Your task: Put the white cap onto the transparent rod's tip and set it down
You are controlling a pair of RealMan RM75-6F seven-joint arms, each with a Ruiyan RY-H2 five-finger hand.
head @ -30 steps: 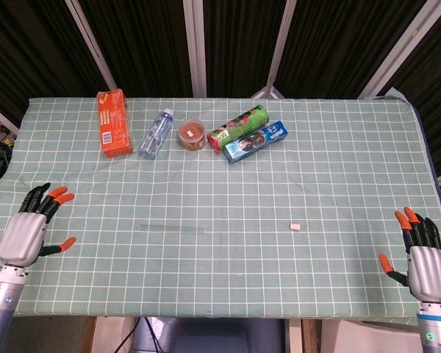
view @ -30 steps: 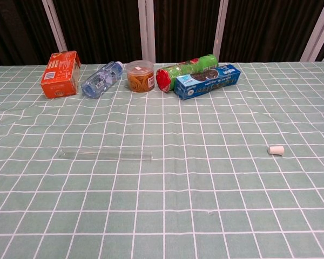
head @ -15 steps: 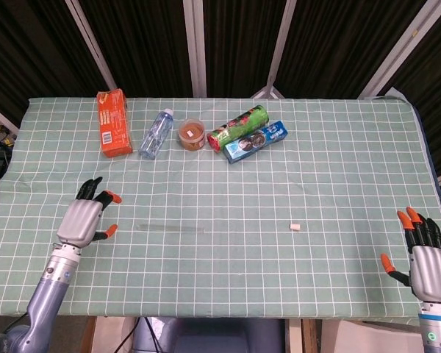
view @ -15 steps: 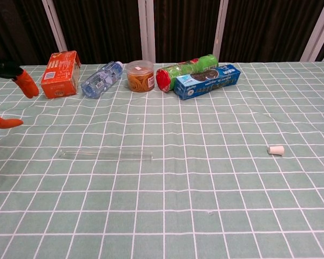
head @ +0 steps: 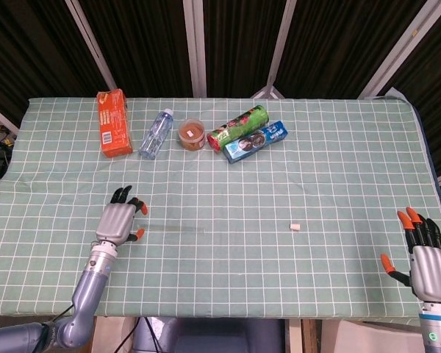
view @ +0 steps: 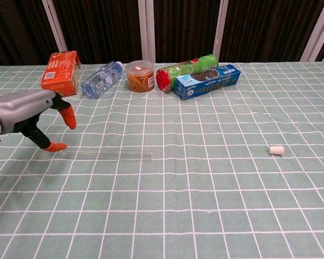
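One clear rod (view: 105,155) lies left of centre; one white cap (view: 276,150) sits well apart on the right. The left hand (head: 119,222), fingers spread, hovers at the rod's left end. The right hand (head: 424,261), spread, holds nothing at the near right edge.

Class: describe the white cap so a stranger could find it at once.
Start from the row of packages at the far edge of the green checked tablecloth. Come toward the near edge, right of centre: the white cap lies alone, tiny and opaque, unlike the long transparent rod to its left.
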